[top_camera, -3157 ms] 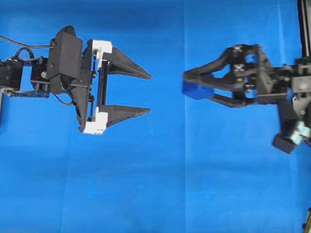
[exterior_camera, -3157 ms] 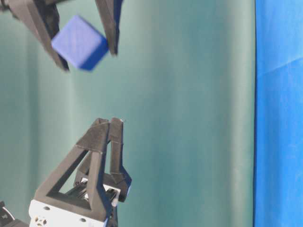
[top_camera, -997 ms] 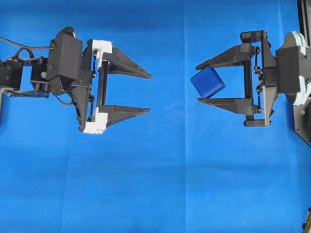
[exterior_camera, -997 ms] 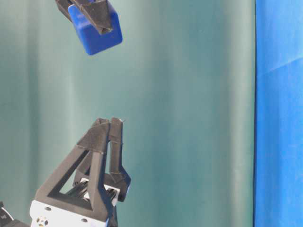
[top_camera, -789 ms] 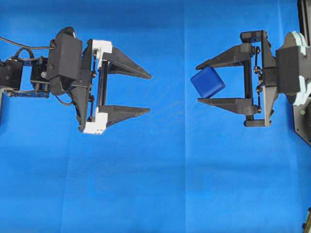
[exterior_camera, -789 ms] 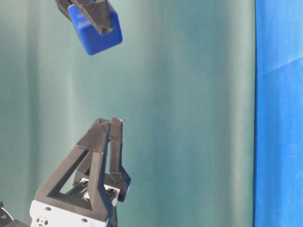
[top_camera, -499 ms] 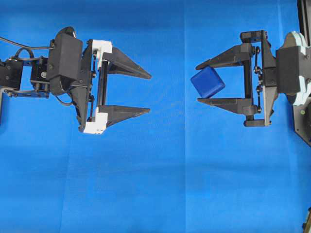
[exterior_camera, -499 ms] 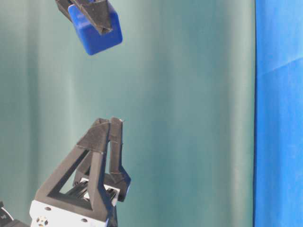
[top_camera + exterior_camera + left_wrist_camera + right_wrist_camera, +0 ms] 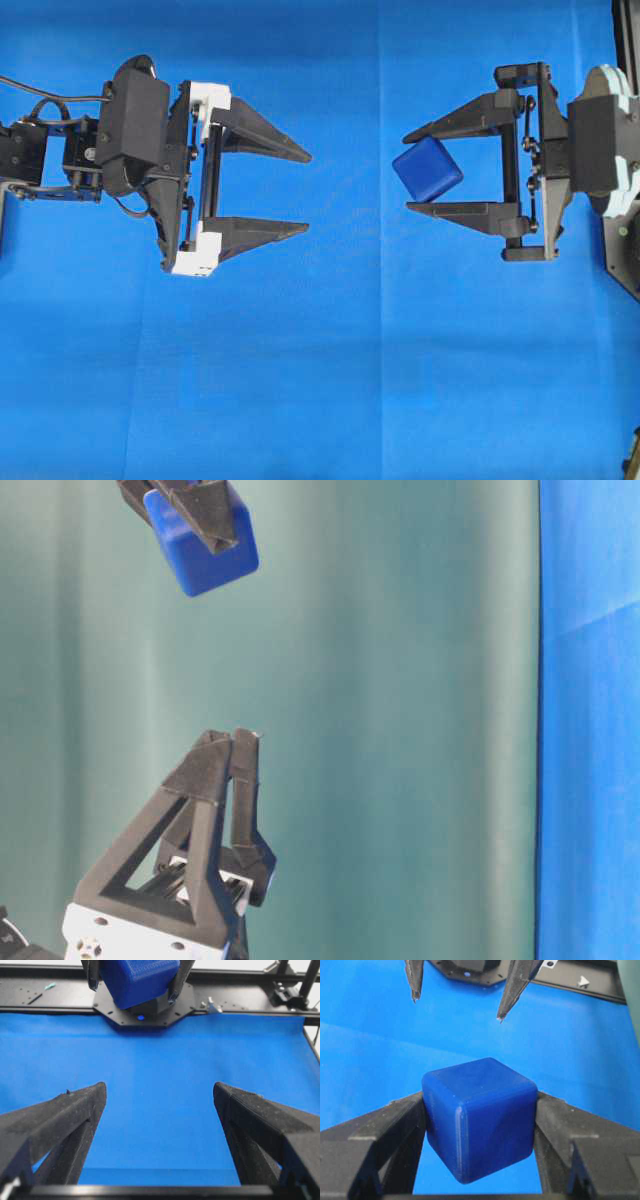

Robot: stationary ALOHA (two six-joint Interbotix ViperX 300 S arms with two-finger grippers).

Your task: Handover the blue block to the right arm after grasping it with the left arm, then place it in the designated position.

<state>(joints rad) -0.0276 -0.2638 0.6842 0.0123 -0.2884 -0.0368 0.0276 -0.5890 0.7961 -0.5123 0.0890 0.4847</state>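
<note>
Overhead exterior, smooth round-edged blue block (image 9: 428, 169) clamped in right pincer (image 9: 420, 170), left pincer (image 9: 306, 193) apart, empty.

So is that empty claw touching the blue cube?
Apart. Overhead view shows bare cloth between the left gripper and the blue block.

Open blue cloth (image 9: 340, 360) between left gripper (image 9: 305, 193) and right gripper (image 9: 408, 171); a clear gap there. Blue block (image 9: 428, 169) wedged between the right fingertips, filling that span. Left jaws spread, nothing between.
</note>
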